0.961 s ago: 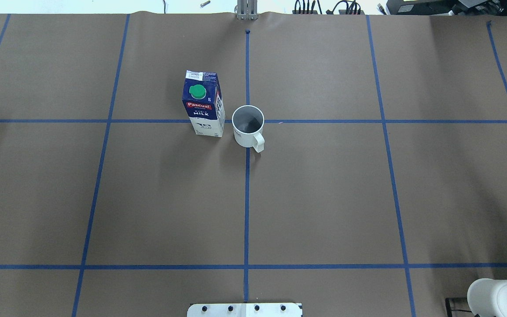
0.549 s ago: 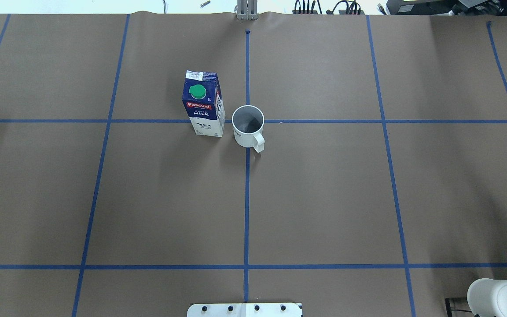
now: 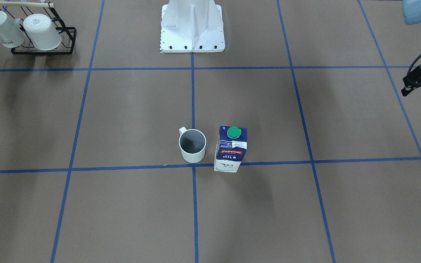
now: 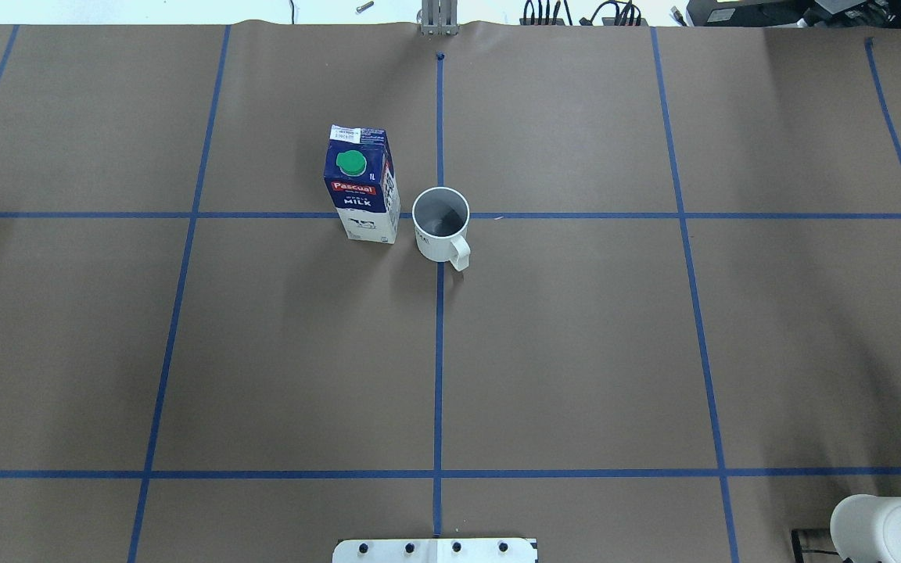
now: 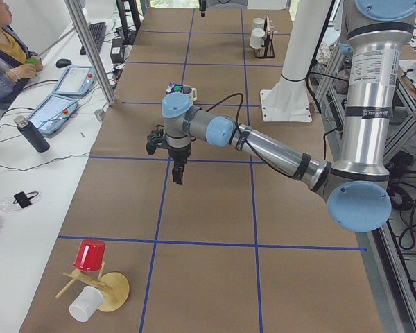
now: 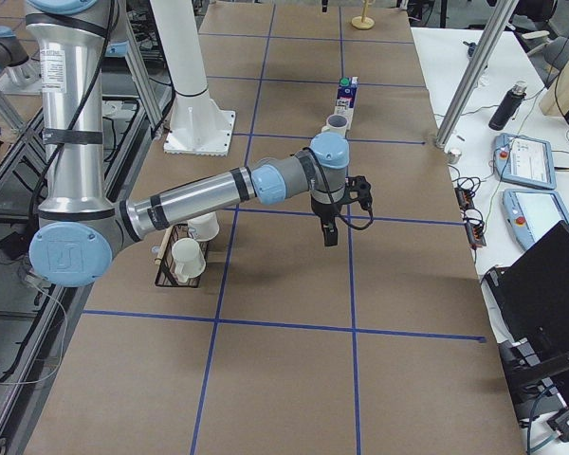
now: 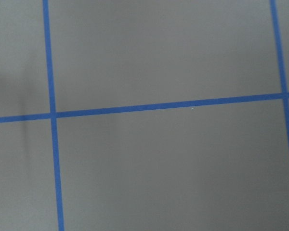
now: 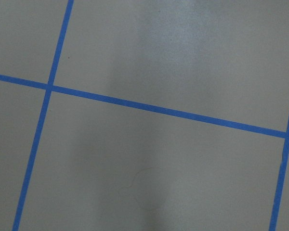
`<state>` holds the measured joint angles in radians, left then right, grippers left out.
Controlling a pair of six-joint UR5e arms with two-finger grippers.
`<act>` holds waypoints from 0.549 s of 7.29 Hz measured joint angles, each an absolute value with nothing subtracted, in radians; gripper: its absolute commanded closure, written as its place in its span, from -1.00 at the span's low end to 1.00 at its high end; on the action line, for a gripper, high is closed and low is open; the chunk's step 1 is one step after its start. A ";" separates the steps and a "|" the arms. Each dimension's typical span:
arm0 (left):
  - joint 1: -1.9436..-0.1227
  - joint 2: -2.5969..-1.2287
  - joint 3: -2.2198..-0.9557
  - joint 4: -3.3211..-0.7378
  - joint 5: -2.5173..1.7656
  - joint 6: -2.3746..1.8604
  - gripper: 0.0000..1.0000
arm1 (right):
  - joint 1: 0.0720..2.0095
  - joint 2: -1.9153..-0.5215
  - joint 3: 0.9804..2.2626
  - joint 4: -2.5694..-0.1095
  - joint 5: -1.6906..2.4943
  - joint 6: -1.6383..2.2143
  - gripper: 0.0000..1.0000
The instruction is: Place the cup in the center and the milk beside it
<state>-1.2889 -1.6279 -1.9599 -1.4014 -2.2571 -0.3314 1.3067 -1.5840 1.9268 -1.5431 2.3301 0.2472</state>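
Jaws first: both pairs are open. The left jaws hang off the left arm (image 5: 263, 142) over the left end of the bench (image 4: 576, 352), and the right jaws hang off the right arm (image 6: 209, 194) over the right end. Both point down. Nothing hangs from either pair, and they're wide, not narrow. Both wrist cams see only brown paper and blue tape (image 4: 438, 352).

Working out from the robot's edge: the near right corner has the mug rack (image 3: 42, 52) with two spare white mugs (image 3: 42, 31), well away from everything else. Further out, about midway between the two ends, the cup (image 4: 440, 223) stands upright right on the tape crossing, with its handle toward the robot's edge. The milk (image 4: 362, 188) stands upright just beside it on the left-end side, cap up. There's a small gap, so they aren't touching.

So I'd say you're basically done. The cup is centred, the milk is next to it, and both arms are well clear. I can't see anything left to do except maybe parking the arms.
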 measured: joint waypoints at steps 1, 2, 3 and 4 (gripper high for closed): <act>-1.285 -1.642 -1.968 -1.353 -2.256 -0.327 -0.96 | 1.306 -1.575 1.926 -1.558 2.329 0.247 -1.00; -1.283 -1.647 -1.973 -1.333 -2.259 -0.324 -0.96 | 1.307 -1.567 1.926 -1.570 2.326 0.247 -1.00; -1.283 -1.649 -1.975 -1.326 -2.261 -0.322 -0.96 | 1.308 -1.563 1.926 -1.577 2.325 0.247 -1.00; -1.282 -1.651 -1.975 -1.325 -2.263 -0.321 -0.96 | 1.308 -1.562 1.925 -1.580 2.325 0.247 -1.00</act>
<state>-1.2821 -1.6509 -1.9748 -1.3255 -2.2630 -0.3214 1.3080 -1.5623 1.9254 -1.5800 2.3246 0.2470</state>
